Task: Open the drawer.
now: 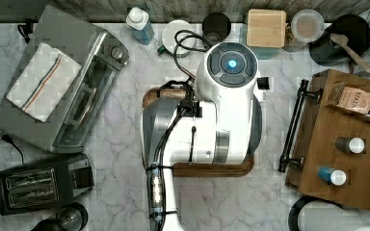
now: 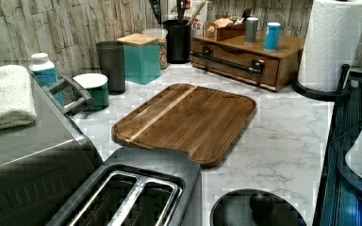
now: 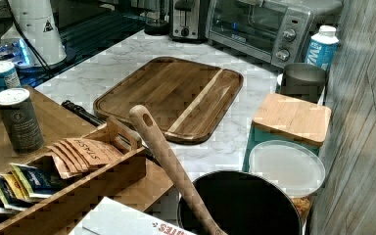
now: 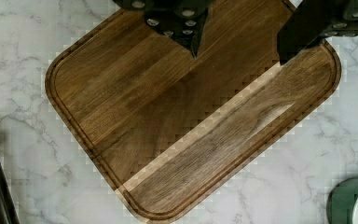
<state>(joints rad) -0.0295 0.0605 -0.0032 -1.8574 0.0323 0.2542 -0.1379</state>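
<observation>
Closed brown wooden drawer (image 2: 235, 59) with long black bar handle (image 2: 226, 60); gripper (image 4: 237, 51) fingers spread above wooden tray (image 4: 168, 140).

Even indoor light, soft shadows, blocky compression throughout.

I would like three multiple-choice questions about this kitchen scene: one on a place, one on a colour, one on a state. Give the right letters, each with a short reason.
1. The gripper is above:
A. the toaster
B. the wooden tray
C. the paper towel roll

2. The bar handle of the drawer is:
A. black
B. silver
C. white

3. The drawer is:
A. pulled halfway out
B. shut
C. taken out

Answers:
1. B: the wrist view shows the tray under the open jaws.
2. A: the bar looks black in the left view.
3. B: its front sits flush with the cabinet.
</observation>
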